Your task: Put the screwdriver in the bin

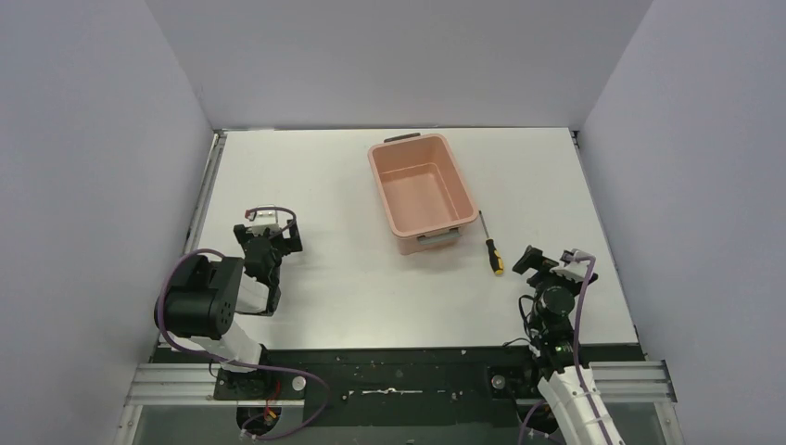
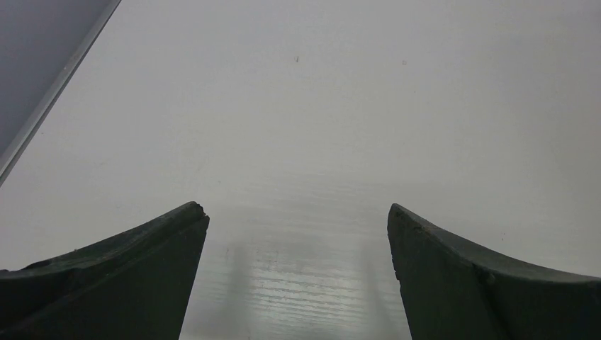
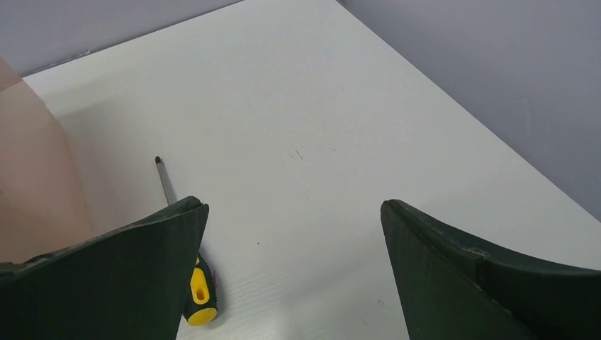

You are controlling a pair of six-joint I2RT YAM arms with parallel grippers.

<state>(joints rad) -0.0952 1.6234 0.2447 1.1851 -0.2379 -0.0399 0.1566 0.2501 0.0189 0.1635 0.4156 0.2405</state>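
Right gripper (image 3: 294,205) is standing wide open and empty, so a missed grasp is the risk here.

The screwdriver (image 1: 491,247) is lying flat on the desk (image 1: 324,185), just beside the near right corner of the bin (image 1: 422,190). In the right wrist view its yellow handle is peeking from behind the finger at lower left, not between the jaws. Going down like this, I judge, that finger may be pressing on the handle and rolling it away, or knocking the bin wall. The left gripper (image 2: 298,212) is also gaping wide, holding nothing.
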